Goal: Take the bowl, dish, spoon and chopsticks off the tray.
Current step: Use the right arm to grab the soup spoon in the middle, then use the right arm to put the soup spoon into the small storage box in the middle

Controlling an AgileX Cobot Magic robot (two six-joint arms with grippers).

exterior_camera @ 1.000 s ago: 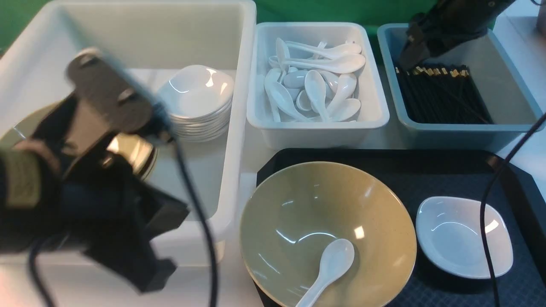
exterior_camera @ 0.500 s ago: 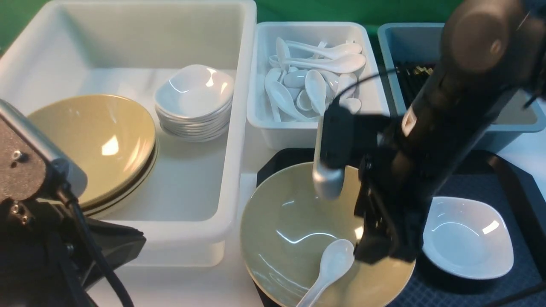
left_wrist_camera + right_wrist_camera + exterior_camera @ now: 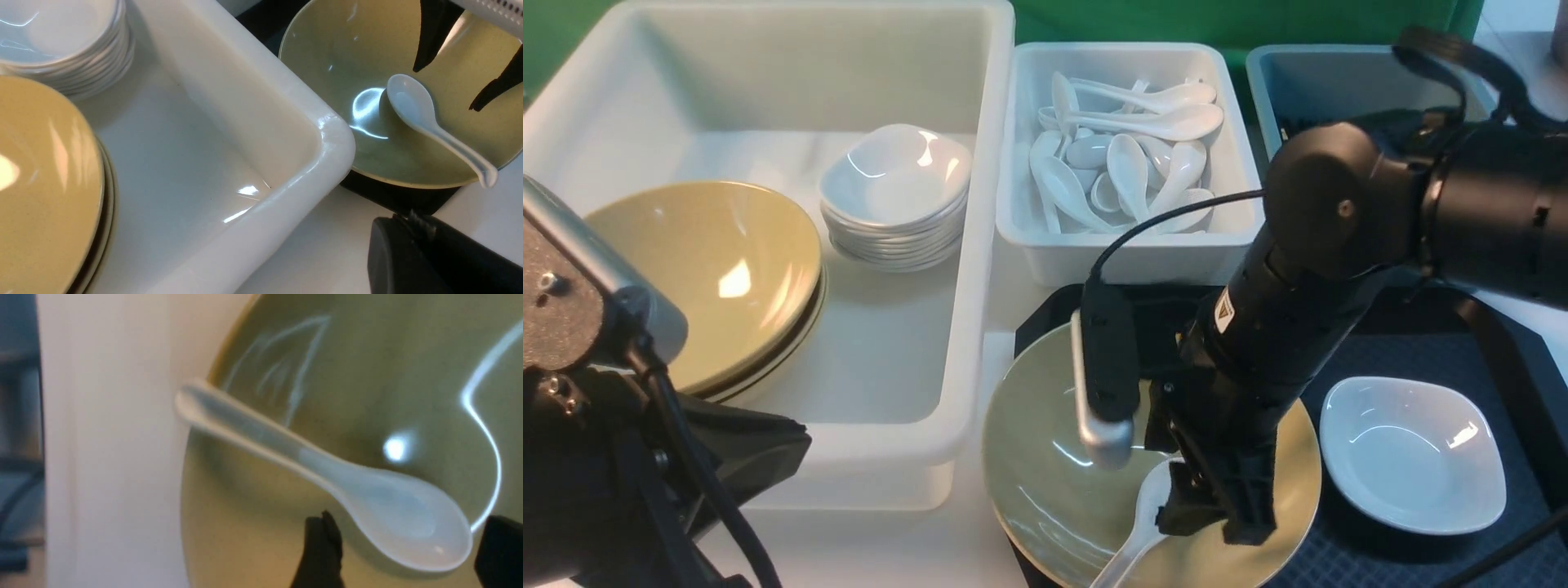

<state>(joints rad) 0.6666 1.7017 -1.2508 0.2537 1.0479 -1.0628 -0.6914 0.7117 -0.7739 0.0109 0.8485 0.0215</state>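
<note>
Now the right gripper (image 3: 445, 87), wide open and empty, hangs just over the spoon (image 3: 433, 126).

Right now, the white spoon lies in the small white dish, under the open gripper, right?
No. The spoon lies in the olive-tan bowl, not the dish; the left wrist view shows it. The open right gripper is over it.

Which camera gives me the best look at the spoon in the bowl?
The left wrist view: the whole spoon is sharp, scoop in the bowl, handle over its rim. The right wrist view is closer but blurred. The front view hides most of the scoop behind the right hand.
</note>
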